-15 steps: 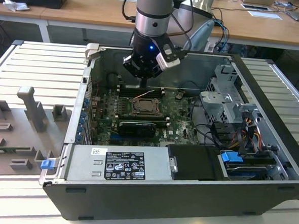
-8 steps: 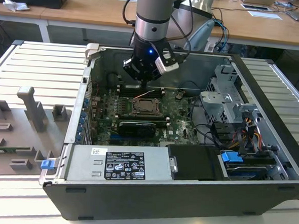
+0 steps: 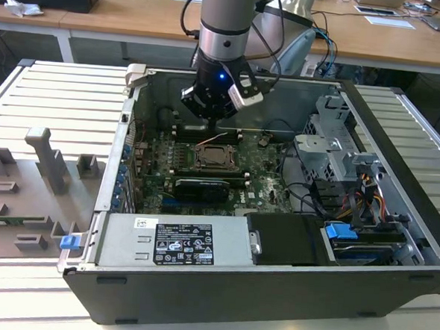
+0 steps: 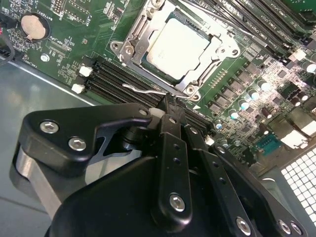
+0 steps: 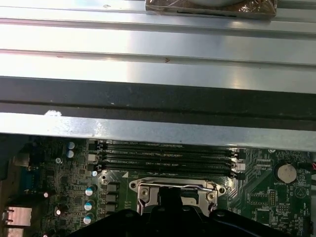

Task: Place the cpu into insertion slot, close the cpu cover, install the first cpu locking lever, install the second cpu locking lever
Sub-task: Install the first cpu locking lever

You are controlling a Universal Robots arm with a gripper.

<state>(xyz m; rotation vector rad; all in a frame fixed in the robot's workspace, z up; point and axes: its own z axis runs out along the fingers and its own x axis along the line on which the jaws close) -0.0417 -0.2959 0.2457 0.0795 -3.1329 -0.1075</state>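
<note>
The arm reaches down into the open PC case, w/ the end effector hanging over the far edge of the green motherboard, just beyond the insertion slot. In the second wrist view the end effector has its fingers drawn together into 1 narrow black tip, holding nothing, sitting just beside a thin wire locking lever at the socket's rim. The cpu, pale silvery top up, lies seated in the slot, and the cpu cover frames it w/ the metal top showing through the cut-out. Long black memory slots run between socket and case wall in the first wrist view. Case rests on a slatted grey tabletop.
</note>
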